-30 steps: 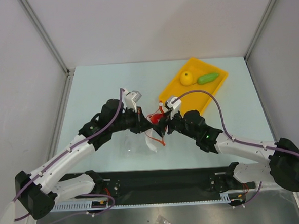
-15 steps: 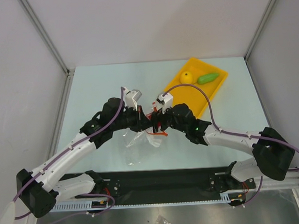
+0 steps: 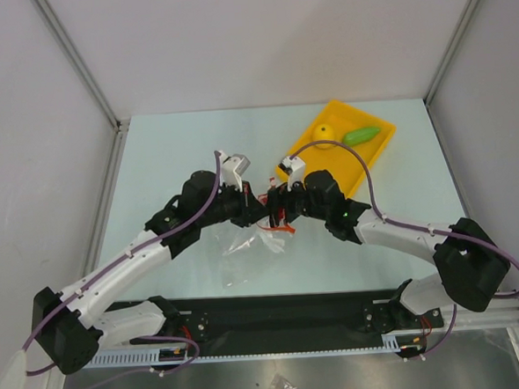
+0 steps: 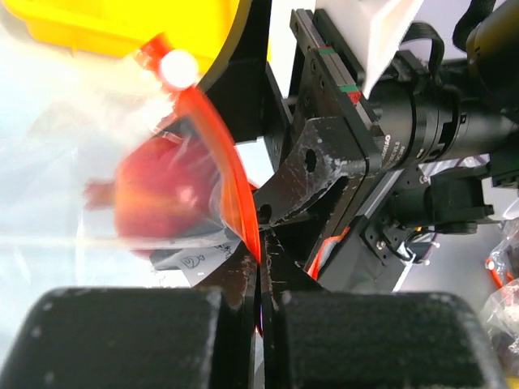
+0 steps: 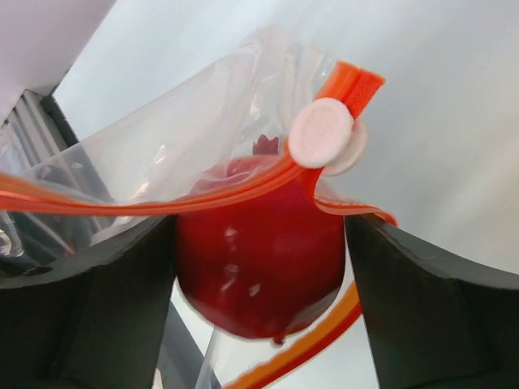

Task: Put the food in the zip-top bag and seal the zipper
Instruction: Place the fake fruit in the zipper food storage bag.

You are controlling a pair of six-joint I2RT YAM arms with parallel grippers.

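The clear zip-top bag point(image 3: 243, 244) hangs between the two grippers at mid table. My left gripper point(image 4: 259, 263) is shut on its red-orange zipper point(image 4: 223, 162) and holds the mouth up. The red fruit point(image 5: 259, 275) sits in the bag's mouth between the two zipper strips. My right gripper point(image 5: 259, 227) is open around the fruit, one finger on each side. A white slider point(image 5: 322, 134) rides the strip above it. In the top view the left gripper point(image 3: 260, 205) and right gripper point(image 3: 277, 215) almost touch. The lemon point(image 3: 324, 131) and green vegetable point(image 3: 362, 135) lie in the tray.
The yellow tray point(image 3: 376, 156) lies at the back right, just behind the right wrist. Grey walls close in the table on the left, back and right. The arms' black base rail runs along the near edge.
The right gripper has moved down a little, bringing the red fruit into the bag's mouth. The left gripper has kept its pinch on the zipper, shifting slightly right.
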